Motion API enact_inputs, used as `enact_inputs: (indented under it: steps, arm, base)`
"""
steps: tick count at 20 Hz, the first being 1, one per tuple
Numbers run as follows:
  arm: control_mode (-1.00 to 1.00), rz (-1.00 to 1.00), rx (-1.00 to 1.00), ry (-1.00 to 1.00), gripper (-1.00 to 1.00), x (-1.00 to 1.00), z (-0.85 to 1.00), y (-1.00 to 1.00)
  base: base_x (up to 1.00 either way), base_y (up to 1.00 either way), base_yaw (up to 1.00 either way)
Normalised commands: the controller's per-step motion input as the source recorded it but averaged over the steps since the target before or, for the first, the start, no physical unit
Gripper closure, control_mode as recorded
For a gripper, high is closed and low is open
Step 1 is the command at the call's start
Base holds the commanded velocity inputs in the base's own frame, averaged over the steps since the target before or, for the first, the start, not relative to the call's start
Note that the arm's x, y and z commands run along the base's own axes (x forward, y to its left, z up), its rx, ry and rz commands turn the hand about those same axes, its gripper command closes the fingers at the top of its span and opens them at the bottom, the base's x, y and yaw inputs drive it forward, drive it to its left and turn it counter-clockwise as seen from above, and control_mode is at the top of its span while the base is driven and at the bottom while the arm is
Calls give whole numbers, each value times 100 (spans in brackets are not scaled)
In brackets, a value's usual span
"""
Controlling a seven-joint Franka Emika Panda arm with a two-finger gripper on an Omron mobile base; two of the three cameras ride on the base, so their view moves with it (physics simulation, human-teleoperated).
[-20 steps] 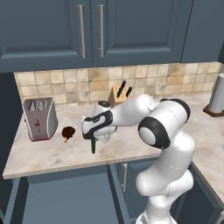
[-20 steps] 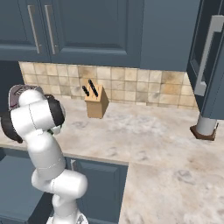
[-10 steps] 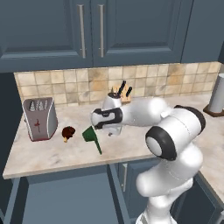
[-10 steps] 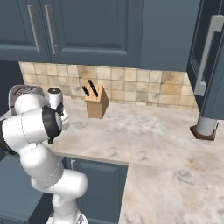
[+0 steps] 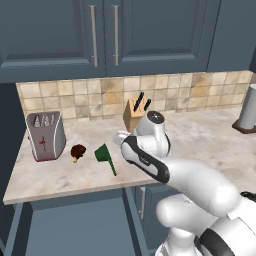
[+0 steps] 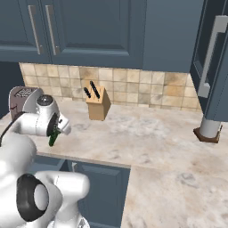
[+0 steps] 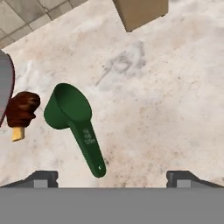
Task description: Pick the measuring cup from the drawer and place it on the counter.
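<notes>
The green measuring cup (image 7: 72, 114) lies on its side on the beige counter (image 7: 166, 87), its long handle pointing toward me. My gripper (image 7: 113, 178) hovers above it, jaws wide open with nothing between them, and one fingertip (image 7: 42, 177) stands left of the handle's end. In the left base view the measuring cup (image 5: 105, 156) rests near the counter's (image 5: 200, 135) front edge, just left of my gripper (image 5: 121, 139). Below that edge the drawer (image 5: 75, 230) stands pulled out. In the right base view my hand hides most of the measuring cup (image 6: 53, 138).
A toaster (image 5: 46, 135) stands at the counter's left end, with a small brown-red object (image 5: 77, 151) between it and the cup. A knife block (image 5: 135, 112) sits by the tiled wall behind my hand. A grey cylinder on a brown base (image 6: 209, 129) stands far right.
My jaws went from closed on the cup to wide open. The cup now lies free on the counter, and my hand has lifted and drawn back to the right.
</notes>
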Motion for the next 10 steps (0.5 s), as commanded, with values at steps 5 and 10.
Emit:
enact_inputs:
  steps: [5,10]
  arm:
    - [-100,12,-20,-29,-100,-100,1,-7]
    - [-100,6,-37,-11,-100,-100,11,0]
  base:
    - [0,0,0]
    - [0,0,0]
